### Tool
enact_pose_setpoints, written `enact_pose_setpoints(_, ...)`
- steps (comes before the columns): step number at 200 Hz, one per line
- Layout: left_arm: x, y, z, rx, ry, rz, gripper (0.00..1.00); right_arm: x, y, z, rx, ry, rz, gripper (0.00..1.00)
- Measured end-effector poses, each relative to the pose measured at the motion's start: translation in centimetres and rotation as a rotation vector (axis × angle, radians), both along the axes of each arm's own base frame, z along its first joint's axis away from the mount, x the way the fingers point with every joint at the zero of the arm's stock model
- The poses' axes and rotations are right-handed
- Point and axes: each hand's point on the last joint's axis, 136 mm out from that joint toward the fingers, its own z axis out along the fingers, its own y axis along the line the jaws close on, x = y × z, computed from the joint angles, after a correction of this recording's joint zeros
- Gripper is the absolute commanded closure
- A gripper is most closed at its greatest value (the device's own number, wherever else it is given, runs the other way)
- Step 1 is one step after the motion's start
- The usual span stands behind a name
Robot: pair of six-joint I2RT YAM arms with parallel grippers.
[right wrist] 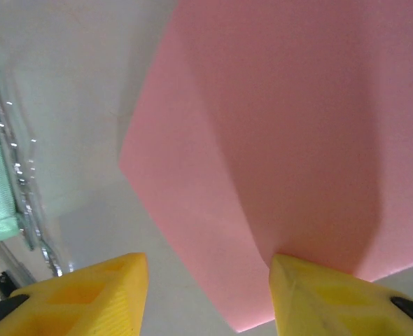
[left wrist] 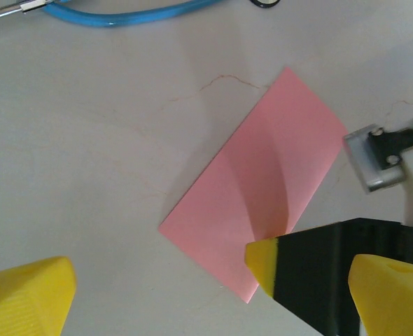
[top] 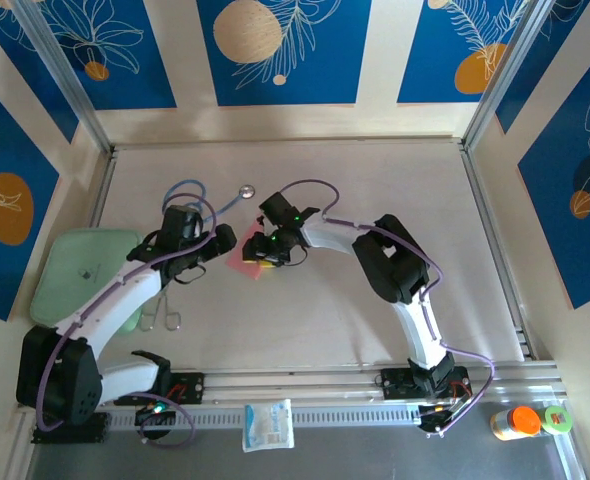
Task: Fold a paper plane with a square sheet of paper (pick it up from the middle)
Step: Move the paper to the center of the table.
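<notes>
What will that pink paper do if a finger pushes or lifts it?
The paper looks thin and lies flat, so it would probably flop if lifted by one edge. On the smooth table it likely slides rather than lifts when pushed.

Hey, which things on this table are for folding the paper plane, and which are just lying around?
For the job:
folded pink paper

Lying about:
blue stethoscope
pale green pad
white packet
orange-capped bottle
</notes>
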Motion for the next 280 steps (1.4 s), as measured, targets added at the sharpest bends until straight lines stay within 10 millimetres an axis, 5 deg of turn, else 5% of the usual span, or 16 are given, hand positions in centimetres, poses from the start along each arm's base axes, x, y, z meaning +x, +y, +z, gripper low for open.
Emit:
enact_pose_setpoints(52,0.3,-0.2,-0.2,-0.022,-0.003,-0.013,0.01,-0.3,-2.0,-0.7,-0.042,-0.031,0.108,0.52)
enact_pose_setpoints(129,1.4,-3.4,-1.4,-0.145,0.044,-0.114,0.0,-1.7,-12.8,-0.2,-0.199,-0.047,0.149,0.51)
enact_pose_setpoints(179,2.6,-5.9,-2.0,-0.262,0.053,-0.167,0.01,1.1,-12.3,2.7,-0.173,-0.067,-0.12,0.51)
enact_pose_setpoints(227,2.6,-7.4,-2.4,-0.311,0.068,-0.208,0.03,4.3,-10.8,1.3,-0.18,-0.01,-0.243,0.53)
enact_pose_setpoints(280,1.9,-8.4,-3.2,-0.332,0.105,-0.252,0.05,4.4,-11.1,0.7,-0.194,0.011,-0.259,0.54)
